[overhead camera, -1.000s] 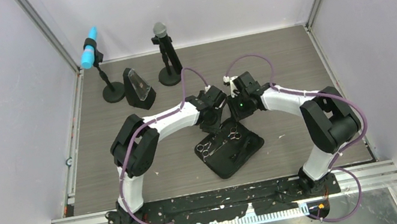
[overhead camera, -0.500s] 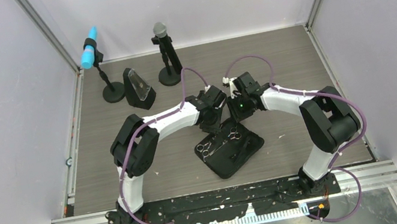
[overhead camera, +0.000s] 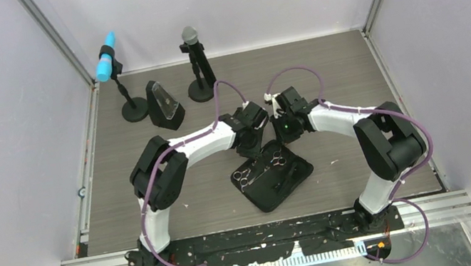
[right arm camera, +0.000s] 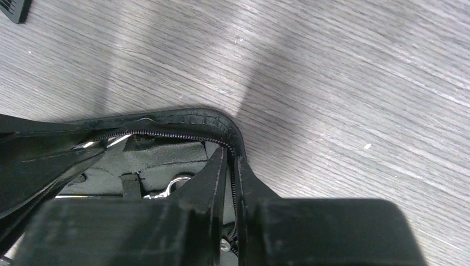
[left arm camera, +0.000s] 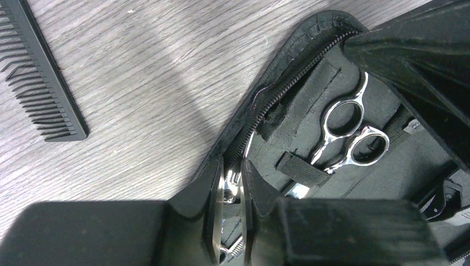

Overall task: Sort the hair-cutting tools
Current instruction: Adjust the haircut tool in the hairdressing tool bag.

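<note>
L gripper (left arm camera: 231,166): fingers nearly closed, pinching pouch (left arm camera: 288,61) far-left rim. R gripper (right arm camera: 230,158): same, far-right rim. Scissors (left arm camera: 346,133) inside pouch; comb (left arm camera: 39,72) outside.

I see silver scissors (left arm camera: 348,133) flat inside the open pouch (left arm camera: 288,72), blades tucked under a strap, rings showing; the black comb (left arm camera: 41,77) lies flat on the table (left arm camera: 155,83) nearby.

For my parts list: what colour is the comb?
The comb is plain black; clearest in the left wrist view.
</note>
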{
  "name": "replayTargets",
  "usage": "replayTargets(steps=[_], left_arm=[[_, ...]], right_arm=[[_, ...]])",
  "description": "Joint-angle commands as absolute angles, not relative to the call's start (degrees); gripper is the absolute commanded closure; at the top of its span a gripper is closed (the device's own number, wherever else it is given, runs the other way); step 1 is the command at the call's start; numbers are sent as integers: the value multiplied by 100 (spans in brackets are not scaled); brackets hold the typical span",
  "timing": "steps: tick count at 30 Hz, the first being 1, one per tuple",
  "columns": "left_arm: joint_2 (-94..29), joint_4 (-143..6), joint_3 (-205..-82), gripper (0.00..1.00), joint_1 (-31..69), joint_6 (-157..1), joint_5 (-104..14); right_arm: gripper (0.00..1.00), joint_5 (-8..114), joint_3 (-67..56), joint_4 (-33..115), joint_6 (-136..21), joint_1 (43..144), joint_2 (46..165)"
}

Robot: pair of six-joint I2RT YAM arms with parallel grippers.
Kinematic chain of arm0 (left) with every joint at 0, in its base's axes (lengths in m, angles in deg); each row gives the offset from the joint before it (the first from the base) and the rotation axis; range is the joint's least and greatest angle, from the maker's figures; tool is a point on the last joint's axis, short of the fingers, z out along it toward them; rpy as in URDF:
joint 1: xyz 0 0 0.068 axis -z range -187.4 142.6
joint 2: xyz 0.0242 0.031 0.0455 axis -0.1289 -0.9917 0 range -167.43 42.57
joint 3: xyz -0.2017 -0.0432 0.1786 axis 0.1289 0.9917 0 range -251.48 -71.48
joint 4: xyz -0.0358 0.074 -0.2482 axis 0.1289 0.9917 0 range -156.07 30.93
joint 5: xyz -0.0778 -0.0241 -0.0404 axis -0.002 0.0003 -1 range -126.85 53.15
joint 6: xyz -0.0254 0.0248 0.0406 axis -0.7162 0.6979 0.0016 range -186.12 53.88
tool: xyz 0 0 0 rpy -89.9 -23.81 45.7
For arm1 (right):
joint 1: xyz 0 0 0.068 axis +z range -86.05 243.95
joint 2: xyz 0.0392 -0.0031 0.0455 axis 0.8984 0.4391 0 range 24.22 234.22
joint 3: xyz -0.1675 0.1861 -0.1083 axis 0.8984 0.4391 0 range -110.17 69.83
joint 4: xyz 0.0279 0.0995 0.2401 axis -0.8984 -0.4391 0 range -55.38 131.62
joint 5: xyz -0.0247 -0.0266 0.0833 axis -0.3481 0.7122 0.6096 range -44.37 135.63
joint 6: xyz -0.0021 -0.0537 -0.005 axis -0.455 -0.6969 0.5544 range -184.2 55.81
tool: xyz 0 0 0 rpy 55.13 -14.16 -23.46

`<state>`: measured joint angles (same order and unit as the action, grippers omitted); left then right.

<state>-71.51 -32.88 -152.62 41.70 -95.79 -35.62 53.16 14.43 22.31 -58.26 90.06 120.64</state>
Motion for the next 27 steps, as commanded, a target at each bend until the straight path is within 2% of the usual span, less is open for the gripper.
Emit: replayTargets(steps=[1, 2, 6, 14, 20, 22, 23, 27], left_arm=[[-7098, -3437, -15015, 89, 4146, -9543, -3651], [-7064, -3487, -14988, 91, 4146, -9527, -3658], [-6854, -3693, -14791, 100, 4146, -9439, -3659], [-6174, -4669, -14102, 100, 4146, -9408, -3975], [-6153, -4663, -14073, 100, 4149, -9337, -4034], [-6219, -4501, -14152, 83, 4159, -9371, -3920], [-6235, -4387, -14197, 79, 4174, -9399, -3850], [-6215, -3869, -14459, 72, 4405, -9437, -3199]], right_arm=[[91, 5145, 1360, 2237, -5917, 8979, 12165], [94, 5153, 1352, 2241, -5913, 8975, 12184], [95, 5153, 1348, 2273, -5903, 8977, 12205], [95, 5129, 1353, 2287, -5883, 8979, 12229], [95, 5156, 1358, 2297, -5878, 8979, 12211], [95, 5167, 1364, 2311, -5879, 8979, 12193], [95, 5175, 1366, 2313, -5871, 8979, 12190], [95, 5186, 1375, 2314, -5858, 8979, 12170]])
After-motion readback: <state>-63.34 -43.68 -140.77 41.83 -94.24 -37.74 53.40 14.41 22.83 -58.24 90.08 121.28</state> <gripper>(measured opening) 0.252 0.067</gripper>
